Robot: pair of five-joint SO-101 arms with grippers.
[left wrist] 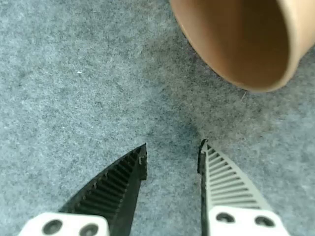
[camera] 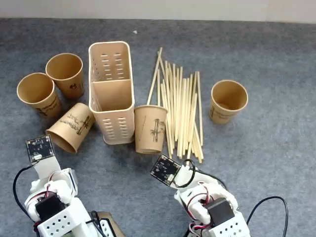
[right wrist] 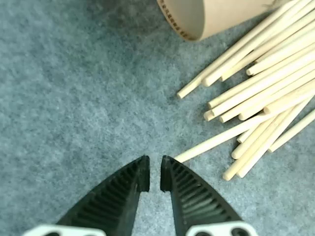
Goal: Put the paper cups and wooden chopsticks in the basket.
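Grey felt table (camera: pixel 276 163) with its load
Five paper cups (camera: pixel 35 91), a cream basket (camera: pixel 116 126) and a spread of wooden chopsticks (camera: pixel 182 113) lie on it

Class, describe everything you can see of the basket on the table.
The basket is a tall, cream, plastic-looking rectangular box with rounded corners and rows of slots in its walls. A partition splits it into two compartments, both empty. It stands upright on the grey table, with a tipped paper cup close on one side and a second cup on the other; contact is unclear.
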